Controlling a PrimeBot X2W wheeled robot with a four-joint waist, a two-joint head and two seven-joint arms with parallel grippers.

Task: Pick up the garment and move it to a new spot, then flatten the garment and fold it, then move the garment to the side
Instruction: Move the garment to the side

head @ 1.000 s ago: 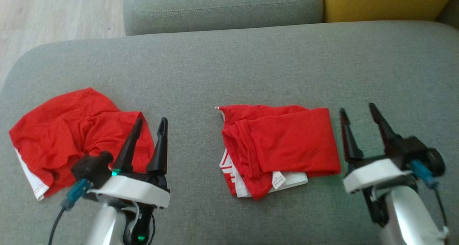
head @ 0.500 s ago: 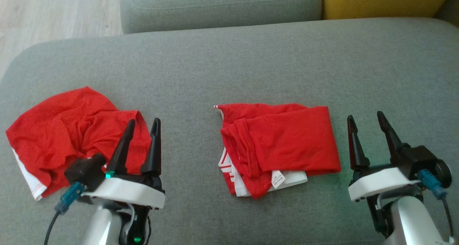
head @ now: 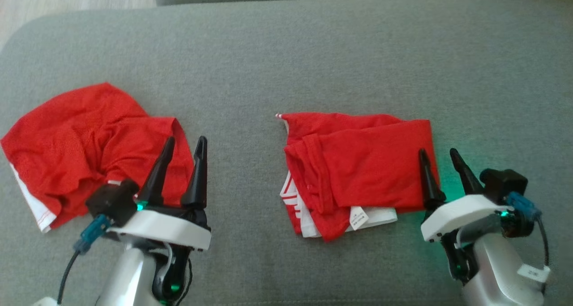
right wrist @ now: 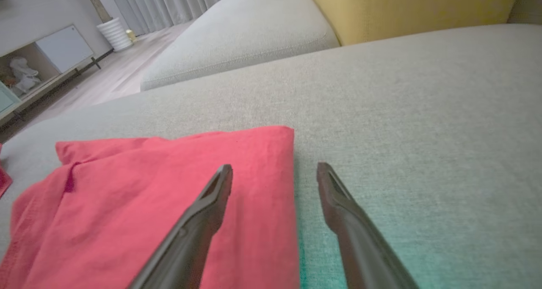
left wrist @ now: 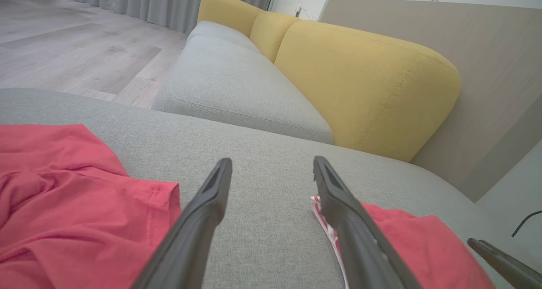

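A folded red garment (head: pixel 367 167) with white trim and a tag lies mid-sofa. My right gripper (head: pixel 437 151) is open at its right edge, one finger over the cloth and the other over bare cushion; the right wrist view shows this gripper (right wrist: pixel 275 166) straddling the edge of the folded garment (right wrist: pixel 148 187). A second red garment (head: pixel 80 140) lies crumpled at the left. My left gripper (head: pixel 186 140) is open at its right border, holding nothing. In the left wrist view this gripper (left wrist: pixel 272 162) points at bare cushion between the crumpled garment (left wrist: pixel 63 208) and the folded one (left wrist: pixel 406 242).
Both garments rest on a wide grey sofa seat (head: pixel 313 55). Behind it are another grey cushion (left wrist: pixel 228 81) and yellow backrests (left wrist: pixel 360 81). Wooden floor (left wrist: pixel 63 48) lies beyond the left end. A low cabinet (right wrist: pixel 46 60) stands far off.
The head camera has tilted, shifting the whole scene up. My right gripper has moved left, from beside the folded garment to straddling its right edge. The left gripper has barely moved.
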